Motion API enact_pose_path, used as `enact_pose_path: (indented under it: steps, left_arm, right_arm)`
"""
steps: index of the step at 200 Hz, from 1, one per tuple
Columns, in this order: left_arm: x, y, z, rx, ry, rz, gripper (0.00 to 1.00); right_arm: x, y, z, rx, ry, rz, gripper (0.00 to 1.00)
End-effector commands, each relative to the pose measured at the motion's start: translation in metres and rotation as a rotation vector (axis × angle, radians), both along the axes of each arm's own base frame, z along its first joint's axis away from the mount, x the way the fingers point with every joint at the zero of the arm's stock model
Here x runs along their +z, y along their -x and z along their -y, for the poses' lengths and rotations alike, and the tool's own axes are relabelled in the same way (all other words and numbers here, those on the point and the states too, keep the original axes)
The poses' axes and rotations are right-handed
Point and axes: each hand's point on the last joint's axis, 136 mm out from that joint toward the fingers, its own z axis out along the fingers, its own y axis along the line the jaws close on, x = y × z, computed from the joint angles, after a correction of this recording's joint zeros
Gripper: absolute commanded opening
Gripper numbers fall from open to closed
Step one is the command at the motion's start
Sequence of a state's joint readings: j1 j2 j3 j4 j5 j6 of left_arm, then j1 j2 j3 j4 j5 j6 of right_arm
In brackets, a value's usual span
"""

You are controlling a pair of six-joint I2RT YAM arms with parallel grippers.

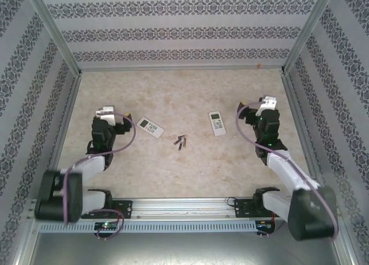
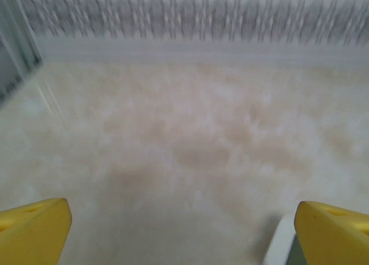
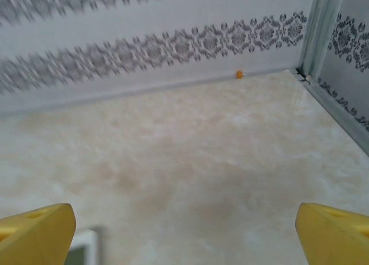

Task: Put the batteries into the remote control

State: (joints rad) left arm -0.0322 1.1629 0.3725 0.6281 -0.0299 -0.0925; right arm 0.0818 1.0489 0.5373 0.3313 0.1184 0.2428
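Note:
Two white remotes lie on the beige table: one (image 1: 150,127) left of centre, angled, and one (image 1: 217,123) right of centre. Between them, slightly nearer, lie a few slim dark batteries (image 1: 181,142) in a loose cluster. My left gripper (image 1: 125,123) hovers just left of the left remote, open and empty; the left wrist view shows its yellow fingers (image 2: 34,230) wide apart and the remote's white edge (image 2: 279,242) by the right finger. My right gripper (image 1: 247,114) sits just right of the other remote, open and empty, with that remote's corner (image 3: 83,248) near its left finger (image 3: 34,233).
Patterned walls enclose the table on three sides, with metal posts at the back corners (image 1: 285,66). A tiny orange speck (image 3: 238,74) lies at the foot of the back wall. Bare tabletop (image 1: 184,92) stretches behind the remotes.

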Motion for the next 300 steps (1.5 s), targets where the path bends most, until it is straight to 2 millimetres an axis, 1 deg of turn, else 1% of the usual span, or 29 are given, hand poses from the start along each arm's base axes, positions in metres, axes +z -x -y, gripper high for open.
enact_pose_path:
  steps: [1, 10, 20, 25, 35, 49, 60, 72, 81, 89, 107, 117, 132, 144, 161, 190, 217, 233, 252, 271, 300]
  left_arm:
    - [0.026, 0.026, -0.013, 0.207, 0.227, -0.127, 0.96]
    - [0.032, 0.033, 0.0, 0.201, 0.318, -0.201, 0.94]
    - [0.031, 0.042, 0.019, 0.181, 0.381, -0.309, 0.91]
    - [0.029, 0.045, 0.03, 0.17, 0.397, -0.366, 0.89]
    - [0.024, 0.05, 0.054, 0.124, 0.389, -0.473, 0.88]
    - [0.008, 0.055, 0.083, 0.095, 0.347, -0.629, 0.88]
    - [-0.004, 0.054, 0.102, 0.076, 0.357, -0.71, 0.88]
    - [-0.02, 0.049, 0.113, 0.104, 0.395, -0.746, 0.87]
    - [-0.033, 0.046, 0.114, 0.171, 0.444, -0.763, 0.86]
    - [-0.044, 0.043, 0.112, 0.246, 0.473, -0.784, 0.84]
    - [-0.063, 0.037, 0.108, 0.39, 0.501, -0.832, 0.85]
    - [-0.073, 0.032, 0.112, 0.427, 0.515, -0.862, 0.85]
    - [-0.091, 0.027, 0.117, 0.496, 0.551, -0.903, 0.9]
    - [-0.101, 0.018, 0.124, 0.491, 0.564, -0.91, 0.94]
    - [-0.108, 0.007, 0.128, 0.496, 0.583, -0.889, 1.0]
    - [-0.121, -0.004, 0.129, 0.518, 0.568, -0.886, 1.0]
    - [-0.126, -0.018, 0.138, 0.481, 0.55, -0.894, 1.0]
    - [-0.129, -0.02, 0.137, 0.487, 0.535, -0.902, 1.0]
    - [-0.134, -0.019, 0.136, 0.492, 0.513, -0.917, 0.96]
    - [-0.14, -0.017, 0.137, 0.49, 0.509, -0.946, 0.86]
    - [-0.15, -0.014, 0.137, 0.479, 0.509, -0.99, 0.73]
  right_arm:
    - [-0.028, 0.033, -0.037, 0.073, -0.22, -0.296, 0.98]
    - [-0.03, 0.04, -0.059, 0.14, -0.239, -0.346, 0.98]
    - [-0.032, 0.047, -0.082, 0.207, -0.25, -0.39, 0.98]
    - [-0.032, 0.051, -0.094, 0.245, -0.249, -0.413, 0.98]
    - [-0.035, 0.059, -0.116, 0.306, -0.232, -0.473, 0.98]
    - [-0.038, 0.067, -0.144, 0.389, -0.18, -0.558, 0.98]
    - [-0.042, 0.074, -0.163, 0.447, -0.132, -0.606, 0.98]
    - [-0.044, 0.076, -0.177, 0.479, -0.09, -0.629, 0.98]
    - [-0.048, 0.077, -0.184, 0.491, -0.068, -0.64, 0.98]
    - [-0.051, 0.078, -0.186, 0.494, -0.059, -0.648, 0.98]
    - [-0.058, 0.081, -0.187, 0.489, -0.05, -0.663, 0.98]
    - [-0.061, 0.083, -0.185, 0.485, -0.051, -0.665, 0.98]
    - [-0.064, 0.086, -0.181, 0.476, -0.05, -0.662, 0.98]
    - [-0.064, 0.089, -0.177, 0.469, -0.043, -0.658, 0.98]
    - [-0.065, 0.092, -0.17, 0.452, -0.031, -0.646, 0.98]
    - [-0.065, 0.094, -0.161, 0.436, -0.015, -0.631, 0.98]
    - [-0.062, 0.092, -0.161, 0.44, -0.009, -0.623, 0.98]
    - [-0.06, 0.09, -0.162, 0.444, -0.003, -0.623, 0.98]
    - [-0.058, 0.089, -0.163, 0.447, -0.002, -0.62, 0.98]
    - [-0.056, 0.088, -0.164, 0.447, -0.004, -0.619, 0.98]
    - [-0.044, 0.09, -0.167, 0.463, -0.037, -0.601, 0.98]
